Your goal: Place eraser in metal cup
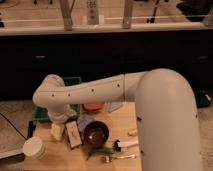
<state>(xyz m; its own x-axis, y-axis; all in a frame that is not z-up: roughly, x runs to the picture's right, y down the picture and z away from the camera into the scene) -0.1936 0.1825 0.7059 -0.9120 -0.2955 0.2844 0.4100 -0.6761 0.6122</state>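
1. The robot arm (100, 90) has a smooth, white, hard shell that looks like plastic, with a soft sheen and a row of small dark dots.
2. The gripper (63, 118), tucked under the arm's bend over the left part of the table, looks pale and matt; its jaws stand apart.
3. The table (55, 161) looks like light wood, smooth and matt.
4. The white cup (34, 148) looks like matt paper.
5. The brown bowl (95, 134) is dark and glossy inside.
6. The green bin (39, 113) looks like plastic.
7. The small utensil (120, 157) glints like bare metal.
8. The dark cabinet front (125, 55) is flat and matt.
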